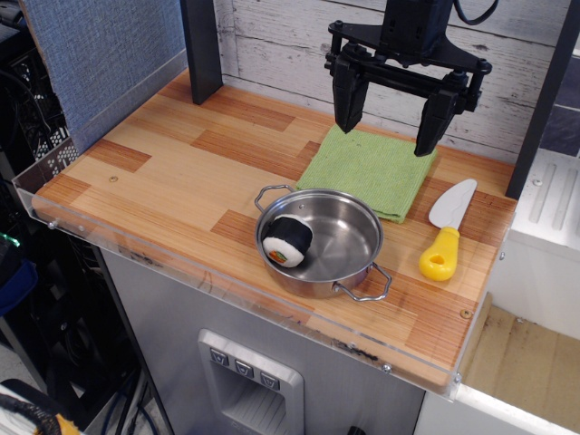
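Observation.image, gripper spread, seemingly above cloth

A robot lab dressed as a small kitchen: a black claw hangs over a wood-pattern desk with a clear plastic rim, which carries a steel pot and a toy knife, and cables run beside

Bright, even light from above, with only soft, faint shadows hugging the steel pot; its inner wall glints toward 3 o'clock. The green cloth at 1 o'clock looks crisp, while the 9 o'clock edge falls dim
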Controlling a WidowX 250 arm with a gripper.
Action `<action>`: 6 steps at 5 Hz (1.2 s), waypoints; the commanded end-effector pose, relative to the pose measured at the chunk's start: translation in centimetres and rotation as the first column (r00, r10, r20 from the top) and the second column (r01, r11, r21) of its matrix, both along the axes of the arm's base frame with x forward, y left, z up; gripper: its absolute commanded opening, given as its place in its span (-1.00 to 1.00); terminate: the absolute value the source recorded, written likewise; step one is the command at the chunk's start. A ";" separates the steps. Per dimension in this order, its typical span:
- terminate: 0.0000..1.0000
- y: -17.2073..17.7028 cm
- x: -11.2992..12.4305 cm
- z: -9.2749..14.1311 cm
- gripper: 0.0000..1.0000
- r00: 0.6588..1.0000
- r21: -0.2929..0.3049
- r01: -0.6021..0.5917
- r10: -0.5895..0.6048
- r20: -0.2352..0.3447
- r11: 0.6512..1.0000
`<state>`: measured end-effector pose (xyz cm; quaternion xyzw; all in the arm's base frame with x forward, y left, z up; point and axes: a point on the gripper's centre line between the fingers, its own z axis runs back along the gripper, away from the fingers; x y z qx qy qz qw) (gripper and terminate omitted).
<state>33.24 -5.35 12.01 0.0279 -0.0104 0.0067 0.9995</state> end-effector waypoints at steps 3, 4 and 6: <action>-1.00 1.5 3.4 -1.8 1.00 0.998 -0.020 -0.017 0.018 0.064 1.000; -1.00 1.8 4.2 -3.0 1.00 0.995 -0.040 0.013 -0.009 0.103 0.999; -1.00 3.0 6.4 -5.8 1.00 0.995 -0.034 0.024 -0.021 0.095 0.999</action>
